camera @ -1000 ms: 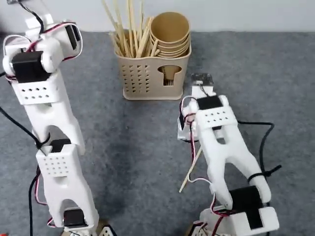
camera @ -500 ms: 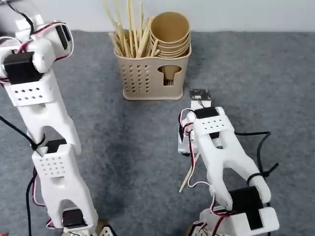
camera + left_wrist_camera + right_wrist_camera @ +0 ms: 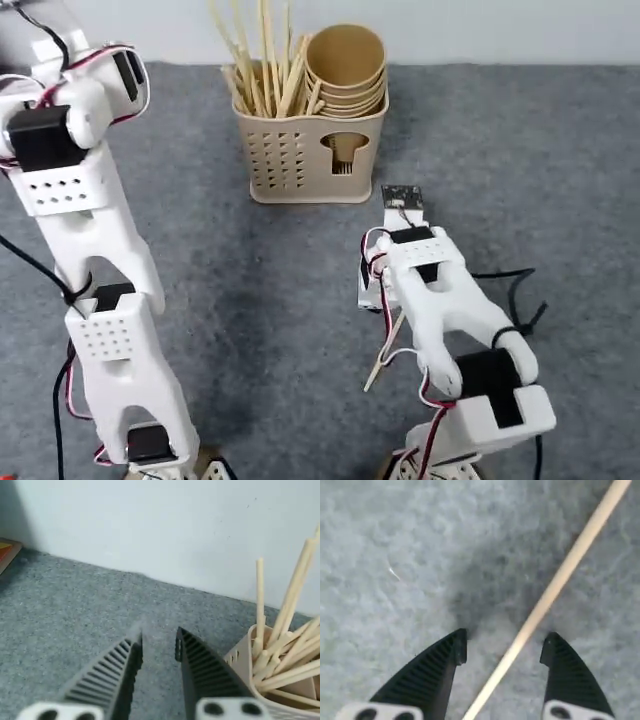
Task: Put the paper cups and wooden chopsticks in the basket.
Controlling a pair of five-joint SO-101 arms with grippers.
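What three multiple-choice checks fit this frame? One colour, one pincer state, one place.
1. The basket is: A blue; B beige; C black.
2. The left pincer is: A open and empty; B shut on a cup; C shut on the basket rim.
3. The loose chopstick lies: A inside the basket; B in the left pincer; C on the grey mat, between the right pincer's fingers.

Answers:
1 B: its perforated wall is beige in the high view.
2 A: a gap shows between its fingers, with nothing in it.
3 C: the right wrist view shows it crossing the mat between the open fingers.
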